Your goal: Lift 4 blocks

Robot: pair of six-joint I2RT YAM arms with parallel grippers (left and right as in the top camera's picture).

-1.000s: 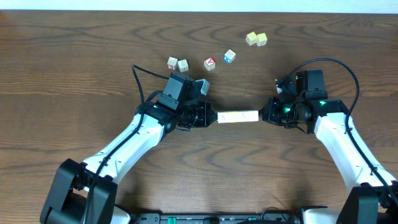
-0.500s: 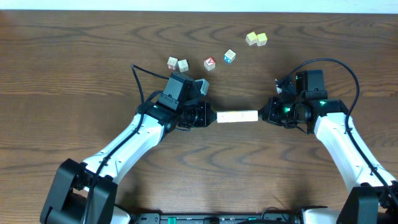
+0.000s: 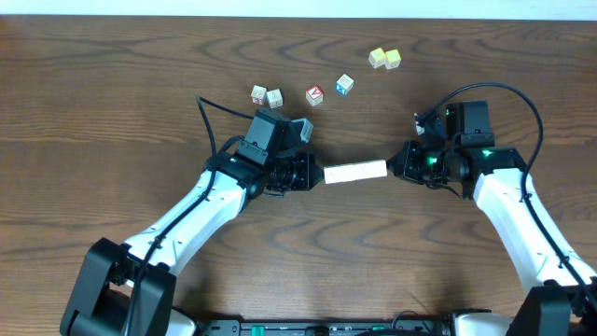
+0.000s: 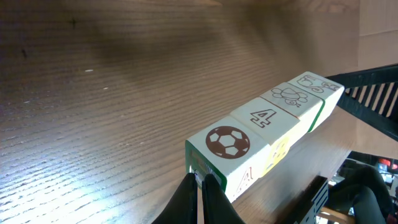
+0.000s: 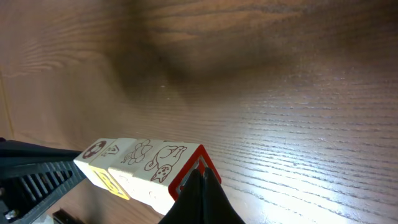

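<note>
The 4 blocks [image 3: 355,172] form one short pale bar, pinched end to end between my two grippers. In the left wrist view the blocks [image 4: 261,118] show a football, a 4, a flower and a further drawing on top. My left gripper [image 3: 320,174] is shut, its tips [image 4: 200,183] pressed against the green-edged end face. My right gripper [image 3: 392,166] is shut too, its tips [image 5: 198,180] against the red-edged end of the blocks [image 5: 143,158]. The bar seems to hang well above the wood, with a shadow beneath it.
Behind the bar lie two whitish cubes [image 3: 266,96], a red-faced cube [image 3: 314,95] and a blue-faced cube [image 3: 344,85]. Two pale yellow cubes [image 3: 383,59] sit further back right. The left arm's cable [image 3: 207,117] loops over the table.
The right gripper and the bar's right end have shifted slightly toward the far side, so the bar now sits a little tilted. The left gripper has hardly moved.
</note>
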